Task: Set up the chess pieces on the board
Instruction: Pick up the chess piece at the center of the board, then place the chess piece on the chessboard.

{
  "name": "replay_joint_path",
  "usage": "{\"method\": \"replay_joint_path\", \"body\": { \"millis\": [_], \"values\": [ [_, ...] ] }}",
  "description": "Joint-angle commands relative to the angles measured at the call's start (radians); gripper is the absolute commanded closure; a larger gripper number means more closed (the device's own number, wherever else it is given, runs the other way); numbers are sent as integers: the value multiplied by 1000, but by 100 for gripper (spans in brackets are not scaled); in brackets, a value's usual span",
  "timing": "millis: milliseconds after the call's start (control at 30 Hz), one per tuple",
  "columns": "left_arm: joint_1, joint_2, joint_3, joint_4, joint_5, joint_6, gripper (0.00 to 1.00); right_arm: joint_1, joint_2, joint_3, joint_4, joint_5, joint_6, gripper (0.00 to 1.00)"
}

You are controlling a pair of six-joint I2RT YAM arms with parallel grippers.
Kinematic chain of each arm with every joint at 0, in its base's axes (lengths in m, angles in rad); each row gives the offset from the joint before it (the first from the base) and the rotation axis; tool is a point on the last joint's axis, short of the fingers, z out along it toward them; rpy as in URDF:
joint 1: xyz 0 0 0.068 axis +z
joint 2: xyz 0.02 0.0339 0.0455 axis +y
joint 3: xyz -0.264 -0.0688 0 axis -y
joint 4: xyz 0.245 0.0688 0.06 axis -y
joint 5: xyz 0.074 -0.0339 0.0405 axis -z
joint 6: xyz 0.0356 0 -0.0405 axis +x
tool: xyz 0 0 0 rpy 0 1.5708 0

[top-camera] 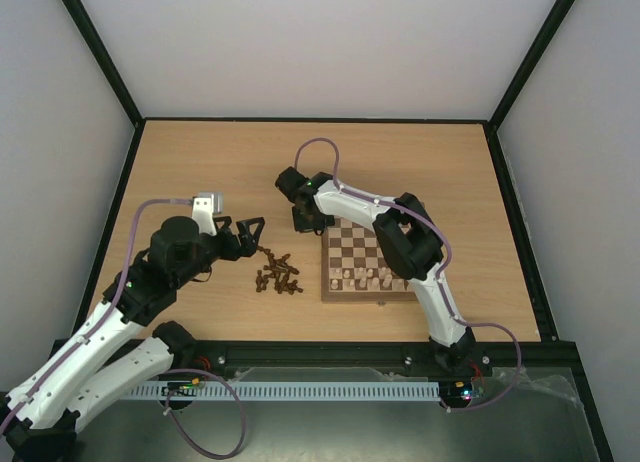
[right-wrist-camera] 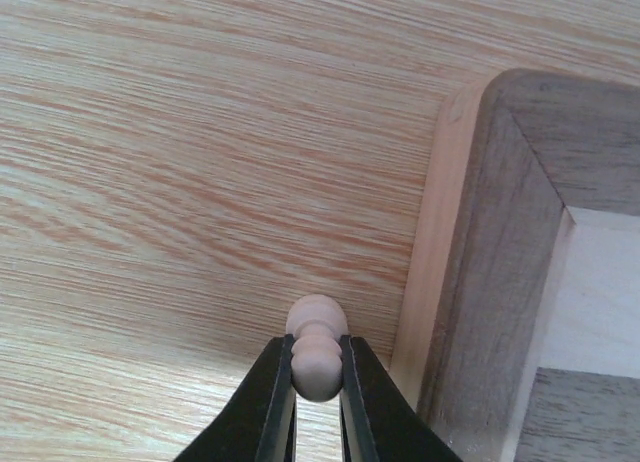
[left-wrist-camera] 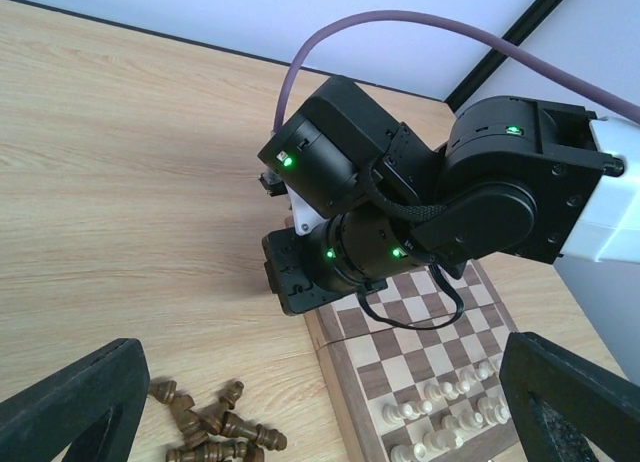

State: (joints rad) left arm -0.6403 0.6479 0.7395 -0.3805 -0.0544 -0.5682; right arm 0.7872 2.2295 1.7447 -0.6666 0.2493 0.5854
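right gripper (right-wrist-camera: 317, 382) pinches a pale pawn (right-wrist-camera: 316, 327) at its neck, bottom centre, just beside a corner of the board (right-wrist-camera: 500, 242) — light, hard, likely slippery, so hold under the head. left gripper (left-wrist-camera: 320, 382) gapes wide.

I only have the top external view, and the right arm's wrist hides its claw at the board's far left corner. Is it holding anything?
Observer: Yes. The right claw is shut on a small pale cream wooden chess piece with a round head, pinched between its fingertips.
Operator: Over the board or off it?
Observer: Off it. The piece is over the light wooden table, right beside the framed corner of the square checkered wooden chessboard.
Operator: And the left claw?
Observer: The left claw is open, and the dark brown wooden chessmen lie toppled in a heap below it.
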Motion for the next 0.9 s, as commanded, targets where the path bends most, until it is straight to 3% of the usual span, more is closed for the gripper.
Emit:
{"method": "replay_joint_path", "body": {
  "millis": [0,300,500,667,867],
  "values": [
    [4,5,5,13,-1,5,1,-5,-11,-27,-9,-3,-6,91],
    [3,17,5,21,5,4,0,-5,-99,-56,7,8,-11,97],
    [4,24,7,26,9,6,0,-4,-243,-155,20,16,8,97],
    [4,36,9,39,24,9,1,-10,-419,-300,-10,63,43,97],
    [3,59,-12,87,81,-4,0,-76,-742,-604,-19,57,160,96]
  ]
}}
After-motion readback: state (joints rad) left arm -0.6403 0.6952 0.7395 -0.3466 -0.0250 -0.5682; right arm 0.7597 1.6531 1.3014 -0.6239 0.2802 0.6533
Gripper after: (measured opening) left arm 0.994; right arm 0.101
